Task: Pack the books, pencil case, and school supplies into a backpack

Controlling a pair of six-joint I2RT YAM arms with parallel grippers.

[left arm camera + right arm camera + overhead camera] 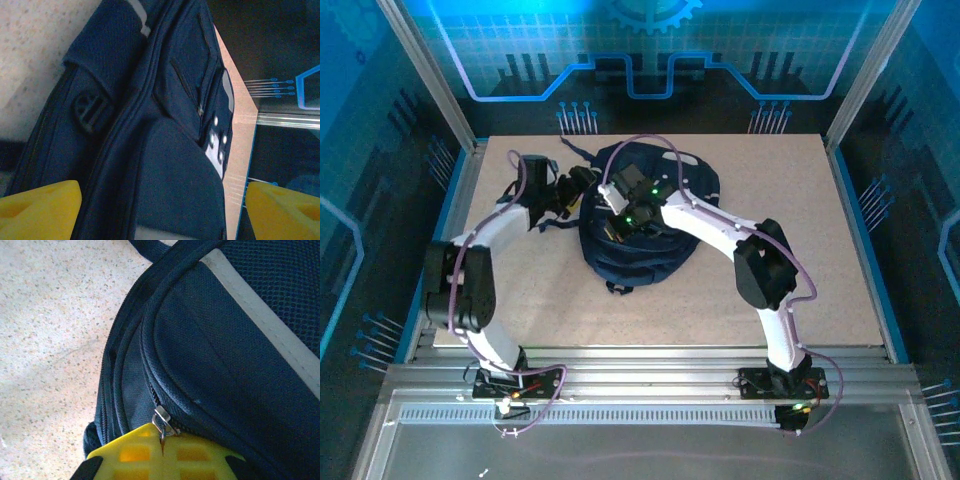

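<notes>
The navy backpack (pixel 650 215) lies at the back middle of the table, its pale stripe (pixel 260 315) and a strap buckle (pixel 90 110) in the wrist views. My right gripper (pixel 162 442) is over its left part (pixel 610 222), yellow fingers pressed together on the metal zipper pull (pixel 162 421) of a zip along the backpack's edge. My left gripper (pixel 162 215) sits at the backpack's left side (pixel 578 186), open, its yellow fingers (pixel 40 210) wide apart with navy fabric (pixel 170 180) between them, not pinched. The books, pencil case and school supplies are out of view.
Bare speckled table (pixel 770 190) spreads to the right of and in front of the backpack. A loose strap end (pixel 618 288) pokes out of the backpack's near side. Aluminium rails (pixel 650 375) border the table, with blue panelled walls behind.
</notes>
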